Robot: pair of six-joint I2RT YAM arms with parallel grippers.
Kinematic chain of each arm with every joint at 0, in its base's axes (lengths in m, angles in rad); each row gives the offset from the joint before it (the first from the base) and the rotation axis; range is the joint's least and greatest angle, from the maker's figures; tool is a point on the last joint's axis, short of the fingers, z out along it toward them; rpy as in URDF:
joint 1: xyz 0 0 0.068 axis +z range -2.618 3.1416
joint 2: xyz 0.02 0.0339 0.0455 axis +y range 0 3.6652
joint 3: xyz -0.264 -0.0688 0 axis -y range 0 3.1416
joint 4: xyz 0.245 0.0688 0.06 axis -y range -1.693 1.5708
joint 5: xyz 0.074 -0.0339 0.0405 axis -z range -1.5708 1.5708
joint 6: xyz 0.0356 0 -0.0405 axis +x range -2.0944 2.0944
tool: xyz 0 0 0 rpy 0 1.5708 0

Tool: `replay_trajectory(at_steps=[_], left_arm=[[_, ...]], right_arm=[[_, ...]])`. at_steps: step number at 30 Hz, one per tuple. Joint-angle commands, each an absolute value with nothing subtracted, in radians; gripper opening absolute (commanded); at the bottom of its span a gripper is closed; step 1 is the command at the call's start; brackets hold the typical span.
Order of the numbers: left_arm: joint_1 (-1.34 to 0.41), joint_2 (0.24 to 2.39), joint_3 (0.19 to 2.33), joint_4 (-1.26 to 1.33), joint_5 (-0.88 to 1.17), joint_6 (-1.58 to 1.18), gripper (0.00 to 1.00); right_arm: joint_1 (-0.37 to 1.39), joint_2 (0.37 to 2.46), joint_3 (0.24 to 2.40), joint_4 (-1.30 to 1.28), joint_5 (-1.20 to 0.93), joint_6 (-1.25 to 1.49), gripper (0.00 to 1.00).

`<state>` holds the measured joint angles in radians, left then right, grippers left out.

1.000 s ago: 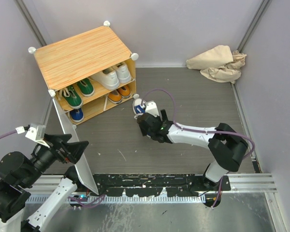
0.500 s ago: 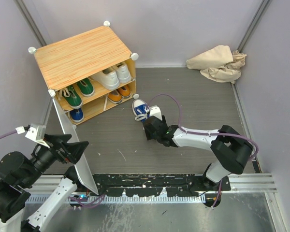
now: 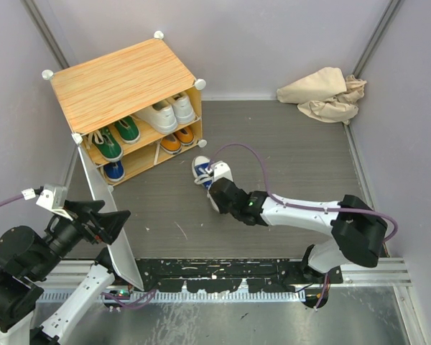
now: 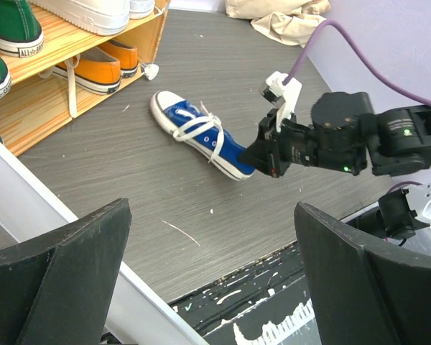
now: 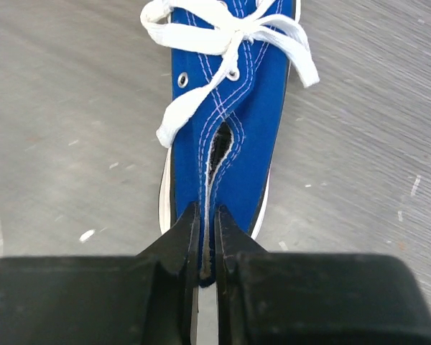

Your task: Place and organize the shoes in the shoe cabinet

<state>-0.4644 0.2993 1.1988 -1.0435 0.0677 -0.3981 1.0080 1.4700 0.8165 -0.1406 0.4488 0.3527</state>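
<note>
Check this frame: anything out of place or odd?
One blue shoe sits on the floor outside the shoe cabinet, while a second blue shoe is on its bottom level. The right gripper pinches the loose one's heel, squashing the opening shut. A crumpled beige cloth lies in the far right corner.

One blue sneaker point(image 4: 201, 138) stands upright just outside cabinet point(image 3: 122, 77)

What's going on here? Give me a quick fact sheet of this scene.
Right tool: shut on heel of loose blue shoe, on the floor
Left tool: open, empty
Shoe cabinet: door open; green pair, white pair, orange pair, shelved blue shoe inside
Far corner: crumpled cloth
</note>
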Motion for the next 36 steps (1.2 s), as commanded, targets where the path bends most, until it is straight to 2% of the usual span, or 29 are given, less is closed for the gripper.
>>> replay_trajectory(at_steps=[1, 7, 17, 29, 36], left_arm=[[-0.463, 0.329, 1.200, -1.127, 0.064, -0.396, 0.98], [-0.463, 0.333, 1.203, -1.125, 0.069, -0.404, 0.98], [-0.464, 0.322, 1.193, -1.128, 0.072, -0.412, 0.98], [-0.464, 0.298, 1.166, -1.129, 0.075, -0.404, 0.98], [-0.463, 0.288, 1.167, -1.150, 0.072, -0.393, 0.98]], right_arm=[[1.081, 1.373, 0.949, -0.118, 0.387, 0.346, 0.01], [1.083, 1.432, 0.979, -0.028, 0.259, 0.362, 0.01], [1.083, 1.619, 1.097, 0.138, 0.232, 0.320, 0.01], [1.085, 1.789, 1.315, 0.158, 0.227, 0.299, 0.01], [1.094, 1.840, 1.424, 0.048, 0.227, 0.301, 0.01]])
